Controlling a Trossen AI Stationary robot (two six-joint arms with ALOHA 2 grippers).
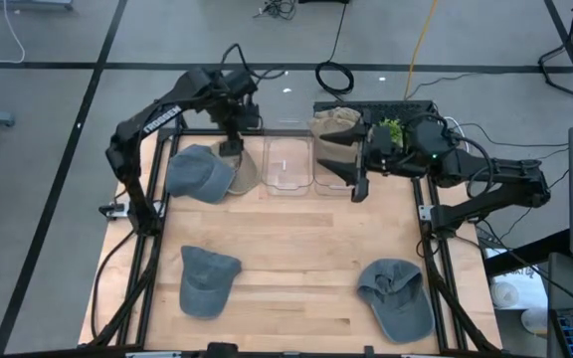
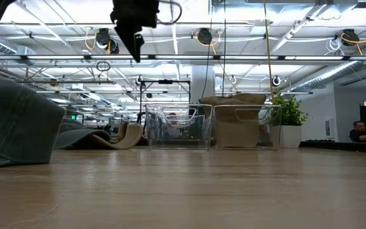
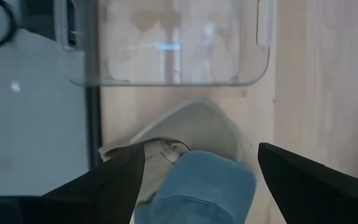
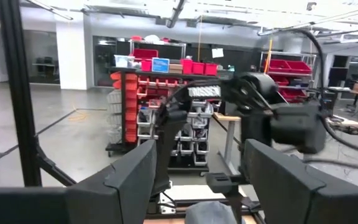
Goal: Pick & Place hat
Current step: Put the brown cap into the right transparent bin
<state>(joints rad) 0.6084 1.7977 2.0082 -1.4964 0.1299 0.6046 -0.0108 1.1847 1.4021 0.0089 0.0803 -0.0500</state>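
Observation:
A blue cap lies at the table's far left, its edge over a beige hat beside it. My left gripper hangs open above these two, pointing down; in the left wrist view its fingers stand on either side of the blue cap and beige hat, clear of both. Two more blue caps lie near left and near right. My right gripper is raised over the bins, open and holding nothing.
Two clear bins stand side by side at the far middle: one holds nothing that I can see, and the other holds a beige hat. A small green plant sits to the right of them. Bare wood lies mid-table.

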